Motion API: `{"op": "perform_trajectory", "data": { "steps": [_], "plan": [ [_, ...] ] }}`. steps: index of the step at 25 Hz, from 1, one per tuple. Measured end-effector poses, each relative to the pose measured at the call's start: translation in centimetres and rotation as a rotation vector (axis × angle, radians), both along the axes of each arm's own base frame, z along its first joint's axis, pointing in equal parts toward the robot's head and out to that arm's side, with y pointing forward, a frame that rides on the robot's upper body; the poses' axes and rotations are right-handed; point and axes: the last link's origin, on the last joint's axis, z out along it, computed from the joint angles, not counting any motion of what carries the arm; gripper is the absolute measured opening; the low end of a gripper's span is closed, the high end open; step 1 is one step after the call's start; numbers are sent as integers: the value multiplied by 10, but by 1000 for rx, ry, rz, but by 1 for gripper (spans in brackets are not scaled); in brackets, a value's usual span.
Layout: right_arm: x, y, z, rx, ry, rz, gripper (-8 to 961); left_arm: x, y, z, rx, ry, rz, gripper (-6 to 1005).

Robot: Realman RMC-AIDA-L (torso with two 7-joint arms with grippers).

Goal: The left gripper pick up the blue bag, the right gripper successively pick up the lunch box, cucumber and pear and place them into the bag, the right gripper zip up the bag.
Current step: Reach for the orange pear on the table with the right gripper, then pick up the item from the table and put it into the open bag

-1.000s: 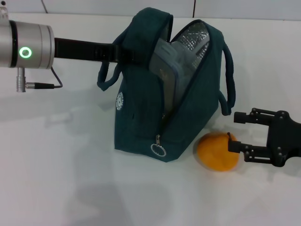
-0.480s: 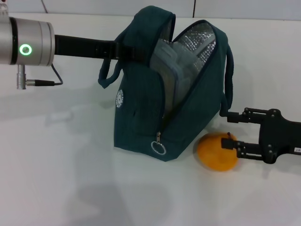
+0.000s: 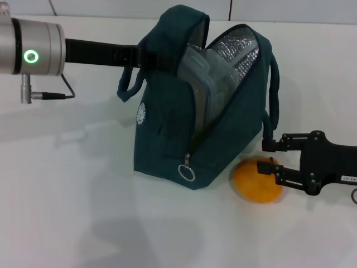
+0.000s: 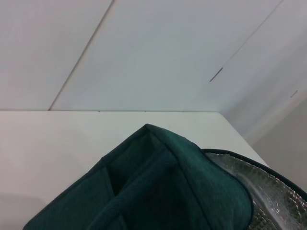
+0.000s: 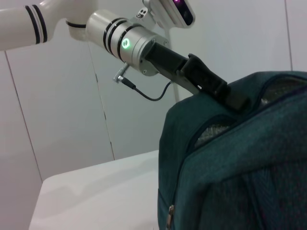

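Note:
The blue bag (image 3: 184, 120) stands open on the white table, its silver lining (image 3: 234, 47) showing. My left gripper (image 3: 146, 57) is shut on the bag's top edge and holds it up; this also shows in the right wrist view (image 5: 211, 86). The clear lunch box (image 3: 203, 72) stands inside the bag. The round orange-yellow pear (image 3: 254, 183) lies on the table by the bag's right side. My right gripper (image 3: 263, 156) is open just over the pear, its lower finger at the pear's top. The cucumber is out of view.
The bag's zipper pull with a ring (image 3: 187, 172) hangs at the front lower corner; it also shows in the right wrist view (image 5: 169, 215). A loose handle strap (image 3: 273, 84) hangs on the bag's right, near my right gripper. The left wrist view shows the bag top (image 4: 158, 191).
My right gripper has moved left, toward the bag and over the pear. The bag has shifted slightly in my left gripper's hold.

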Motion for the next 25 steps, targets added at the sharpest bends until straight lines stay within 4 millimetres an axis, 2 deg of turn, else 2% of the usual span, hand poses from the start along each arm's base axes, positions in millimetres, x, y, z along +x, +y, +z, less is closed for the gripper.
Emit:
{"op": "perform_trajectory", "data": {
  "steps": [9,15,20,25],
  "plan": [
    [1,2,-3,-1,-10,-14,433,0,0,-1,0,-1,0,41],
    [1,0,-5,-8,-14,-11,281,-1,-1,-1,-1,-2,5,41],
    [2,0,-5,-11,-13,-13,57,-3,-2,-1,-1,-2,9,41],
    [2,-2,-1,-7,7,-11,40,-3,-3,-1,0,-13,10,41]
  ]
}}
